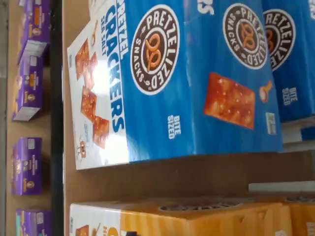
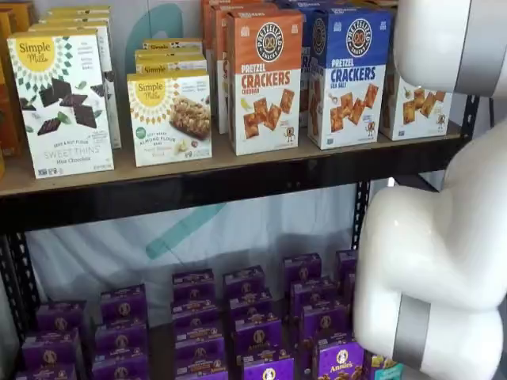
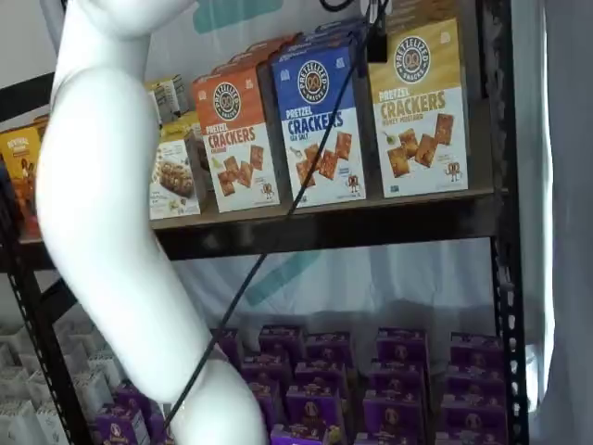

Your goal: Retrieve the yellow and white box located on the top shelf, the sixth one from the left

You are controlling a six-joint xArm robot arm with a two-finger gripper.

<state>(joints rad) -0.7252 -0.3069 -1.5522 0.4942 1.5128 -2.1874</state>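
The yellow and white box point(image 3: 419, 111) stands at the right end of the top shelf point(image 3: 324, 228), next to a blue Pretzel Crackers box point(image 3: 321, 120). In a shelf view only its white lower part point(image 2: 412, 107) shows, behind my white arm point(image 2: 444, 39). The wrist view shows its mustard-yellow top point(image 1: 197, 221) beside the blue box point(image 1: 187, 78). My gripper point(image 3: 375, 39) shows only as a black finger with a cable, hanging just in front of the gap between the blue box and the yellow box. I cannot tell whether it is open.
An orange Pretzel Crackers box point(image 2: 264, 83) and white Simple Mills boxes point(image 2: 62, 103) stand further left on the top shelf point(image 2: 198, 184). Purple boxes point(image 2: 253, 324) fill the lower level. A black upright post point(image 3: 500, 232) rises right of the yellow box.
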